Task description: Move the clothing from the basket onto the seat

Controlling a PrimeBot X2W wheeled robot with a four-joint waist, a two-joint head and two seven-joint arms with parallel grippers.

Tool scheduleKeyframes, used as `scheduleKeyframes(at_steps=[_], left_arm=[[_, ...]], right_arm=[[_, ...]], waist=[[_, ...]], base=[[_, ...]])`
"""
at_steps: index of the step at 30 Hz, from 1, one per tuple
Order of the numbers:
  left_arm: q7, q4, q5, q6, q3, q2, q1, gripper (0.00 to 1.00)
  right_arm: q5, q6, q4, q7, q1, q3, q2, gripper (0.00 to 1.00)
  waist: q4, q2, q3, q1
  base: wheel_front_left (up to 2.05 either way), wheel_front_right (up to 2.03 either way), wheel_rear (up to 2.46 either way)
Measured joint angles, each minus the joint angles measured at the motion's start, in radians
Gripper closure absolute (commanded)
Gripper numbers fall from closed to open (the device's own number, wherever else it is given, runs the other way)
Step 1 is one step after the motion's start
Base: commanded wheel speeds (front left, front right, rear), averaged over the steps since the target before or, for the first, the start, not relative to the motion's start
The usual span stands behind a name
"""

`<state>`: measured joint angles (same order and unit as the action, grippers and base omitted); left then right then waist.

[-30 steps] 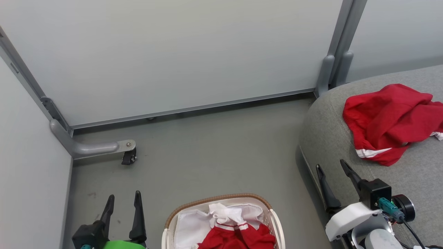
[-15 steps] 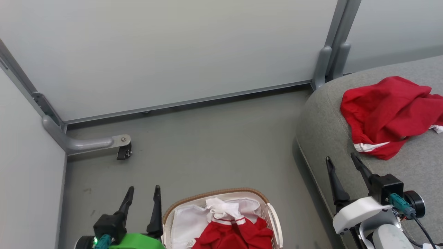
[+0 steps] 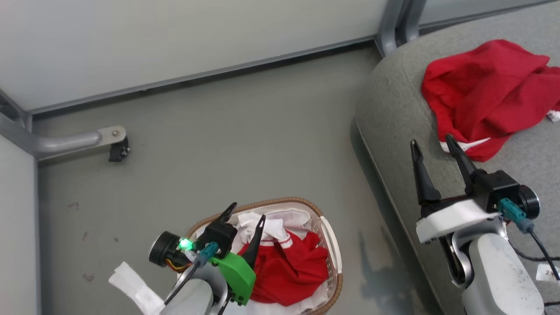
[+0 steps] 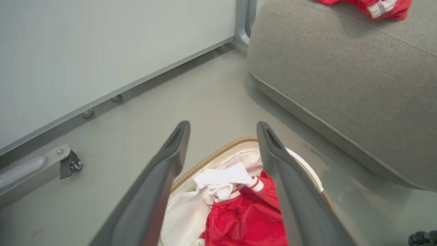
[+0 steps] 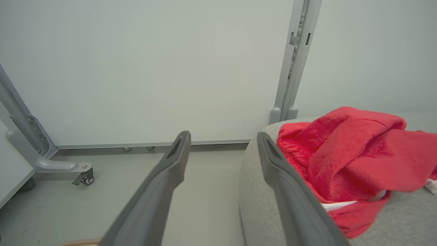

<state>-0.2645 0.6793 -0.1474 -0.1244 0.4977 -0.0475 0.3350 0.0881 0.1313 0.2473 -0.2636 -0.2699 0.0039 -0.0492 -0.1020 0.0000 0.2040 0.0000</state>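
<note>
Red clothing (image 3: 293,267) lies in the basket (image 3: 280,202) below the left end effector (image 3: 248,210) (splayed, empty).

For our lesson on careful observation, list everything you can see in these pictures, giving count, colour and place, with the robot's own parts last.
clothing: two garments, bright red with white trim, one in the basket, one on the seat
basket: one, cream with a brown woven rim, on the floor
liner: one, white, inside the basket
seat: one, grey, right of the basket
floor: one, grey, under the basket
partition panels: several, pale grey, behind the floor
caster foot: one, grey with a black wheel, far left
left gripper: one, dark fingers open, above the basket
right gripper: one, dark fingers open, by the seat's edge
</note>
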Motion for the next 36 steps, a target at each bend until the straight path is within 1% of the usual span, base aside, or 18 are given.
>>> scheduleKeyframes(at_steps=[8,15,23,29,31,34,35,36], left_arm=[[0.008,0.24,0.036,-0.003,0.113,-0.002,0.19,0.0],[0.016,0.397,0.042,-0.004,0.167,-0.028,0.289,0.0],[0.016,0.504,0.049,-0.004,0.191,-0.062,0.365,0.0],[0.022,0.553,0.043,0.017,0.185,-0.082,0.419,0.0],[0.03,0.563,0.041,0.024,0.183,-0.094,0.427,0.0],[0.039,0.575,0.029,0.036,0.178,-0.098,0.437,0.0],[0.039,0.578,0.026,0.037,0.176,-0.098,0.439,0.11],[0.04,0.581,0.025,0.038,0.175,-0.098,0.44,0.51]], right_arm=[[0.019,0.0,-0.033,0.0,-0.103,0.04,-0.001,0.0],[0.059,0.0,-0.051,0.0,-0.16,0.076,0.0,0.0],[0.112,0.0,-0.064,0.0,-0.198,0.105,-0.001,0.0],[0.123,0.0,-0.073,0.0,-0.221,0.123,0.0,0.0],[0.123,0.0,-0.074,0.0,-0.23,0.128,-0.001,0.0],[0.124,0.0,-0.078,0.0,-0.239,0.133,0.0,0.0],[0.124,0.0,-0.078,0.0,-0.24,0.134,0.0,0.0],[0.124,0.0,-0.078,0.0,-0.243,0.135,0.0,0.0]], waist=[[-0.069,0.0,0.159,0.0],[-0.133,0.0,0.295,0.0002],[-0.201,0.0,0.414,0.0002],[-0.241,0.0,0.485,0.0002],[-0.251,0.0,0.502,0.0001],[-0.264,0.0,0.521,0.0001],[-0.267,0.0,0.526,0.0001],[-0.269,0.0,0.53,0.0001]], base=[[0.0,0.0,0.0],[0.0,0.0,0.0],[0.0,0.0,0.0],[0.0,0.0,0.0],[0.0,0.0,0.0],[0.0,0.0,0.0],[0.0,0.0,0.0],[0.0,0.0,0.0]])
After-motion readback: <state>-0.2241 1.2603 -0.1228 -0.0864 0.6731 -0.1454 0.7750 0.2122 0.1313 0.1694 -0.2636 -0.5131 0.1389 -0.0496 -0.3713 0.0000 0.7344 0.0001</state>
